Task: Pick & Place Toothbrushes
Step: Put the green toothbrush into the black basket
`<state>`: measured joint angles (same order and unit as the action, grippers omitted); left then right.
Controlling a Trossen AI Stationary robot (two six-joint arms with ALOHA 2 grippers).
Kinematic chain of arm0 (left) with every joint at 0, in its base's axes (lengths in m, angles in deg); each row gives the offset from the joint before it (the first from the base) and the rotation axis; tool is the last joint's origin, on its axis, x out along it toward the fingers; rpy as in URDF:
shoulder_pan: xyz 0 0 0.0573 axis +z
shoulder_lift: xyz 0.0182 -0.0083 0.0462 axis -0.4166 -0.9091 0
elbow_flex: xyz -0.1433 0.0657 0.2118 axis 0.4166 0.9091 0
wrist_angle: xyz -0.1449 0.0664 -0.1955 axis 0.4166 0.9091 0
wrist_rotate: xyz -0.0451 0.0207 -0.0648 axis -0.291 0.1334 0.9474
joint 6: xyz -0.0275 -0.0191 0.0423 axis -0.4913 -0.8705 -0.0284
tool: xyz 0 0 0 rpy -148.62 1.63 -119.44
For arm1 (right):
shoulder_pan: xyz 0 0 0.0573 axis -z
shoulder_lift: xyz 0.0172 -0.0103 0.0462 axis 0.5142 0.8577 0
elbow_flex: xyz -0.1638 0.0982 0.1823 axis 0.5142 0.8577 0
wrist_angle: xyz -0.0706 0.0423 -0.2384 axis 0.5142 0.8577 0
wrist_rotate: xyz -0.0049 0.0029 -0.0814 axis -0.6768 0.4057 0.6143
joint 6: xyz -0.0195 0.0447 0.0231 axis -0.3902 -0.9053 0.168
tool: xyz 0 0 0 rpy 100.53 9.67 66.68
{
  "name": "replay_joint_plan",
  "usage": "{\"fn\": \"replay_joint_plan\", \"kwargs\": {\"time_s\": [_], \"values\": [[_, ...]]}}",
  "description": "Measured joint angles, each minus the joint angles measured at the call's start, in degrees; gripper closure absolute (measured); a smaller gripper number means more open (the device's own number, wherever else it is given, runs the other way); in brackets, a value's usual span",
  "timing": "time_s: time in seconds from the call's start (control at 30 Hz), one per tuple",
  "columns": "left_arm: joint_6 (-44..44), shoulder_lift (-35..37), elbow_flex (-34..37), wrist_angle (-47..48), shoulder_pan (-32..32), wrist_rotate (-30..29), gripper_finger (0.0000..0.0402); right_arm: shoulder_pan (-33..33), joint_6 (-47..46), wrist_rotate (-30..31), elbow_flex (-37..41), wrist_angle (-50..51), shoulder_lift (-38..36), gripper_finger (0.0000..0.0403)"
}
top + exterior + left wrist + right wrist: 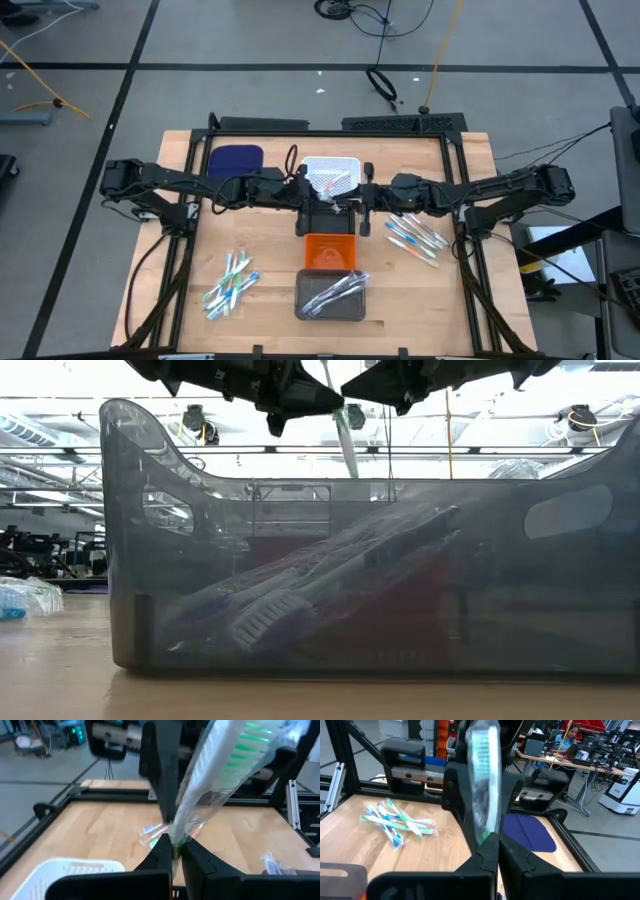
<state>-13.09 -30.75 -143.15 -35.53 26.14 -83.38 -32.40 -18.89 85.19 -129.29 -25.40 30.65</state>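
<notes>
One toothbrush (220, 775) with green bristles, in a clear wrapper, is held in the air over the table's middle, above the row of trays. My left gripper (175, 847) reaches in from the table's left and is shut on it. My right gripper (492, 840) reaches in from the right and is shut on the same toothbrush (482, 785). In the high view the two grippers meet nose to nose, left (320, 193) and right (354, 193). In the low view the toothbrush's thin lower end (346, 445) sticks down between them. My left gripper pinches the wrapped toothbrush's handle (176, 832) between its two fingers, which come in about level from the table's left. The toothbrush is clear of the table and slants up from the hold, bristle head (252, 742) on top. My right gripper pinches the same handle (487, 827) between its two fingers, coming in level from the table's right, close to the left gripper's hold. The toothbrush stands nearly upright above the fingers, its bristle head (481, 750) at the top.
Down the table's middle stand a white tray (345, 165), a black tray (316, 220), an orange tray (328, 250) and a grey tray (332, 297) with wrapped toothbrushes. Loose toothbrush piles lie near left (232, 283) and right (415, 235). A dark blue pad (236, 160) lies far left.
</notes>
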Motion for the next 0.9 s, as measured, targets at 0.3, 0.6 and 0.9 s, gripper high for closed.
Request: {"fn": "replay_joint_plan", "kwargs": {"time_s": [0.3, 0.6, 0.9], "values": [[-5.0, 0.0, 0.0, 7.6, 0.2, -1.0, 0.0396, 2.4, -1.7, 0.2, 0.0, 7.2, -1.5, 0.0353], [-16.0, 0.1, 0.0, 17.3, 2.5, -3.7, 0.0396, 3.3, -4.5, 0.0, 0.0, 8.6, -1.6, 0.0297], [-21.0, -0.7, -3.8, 25.6, 3.4, -4.9, 0.0396, 3.3, -3.9, 0.0, 0.0, 8.4, -1.6, 0.0295]]}}
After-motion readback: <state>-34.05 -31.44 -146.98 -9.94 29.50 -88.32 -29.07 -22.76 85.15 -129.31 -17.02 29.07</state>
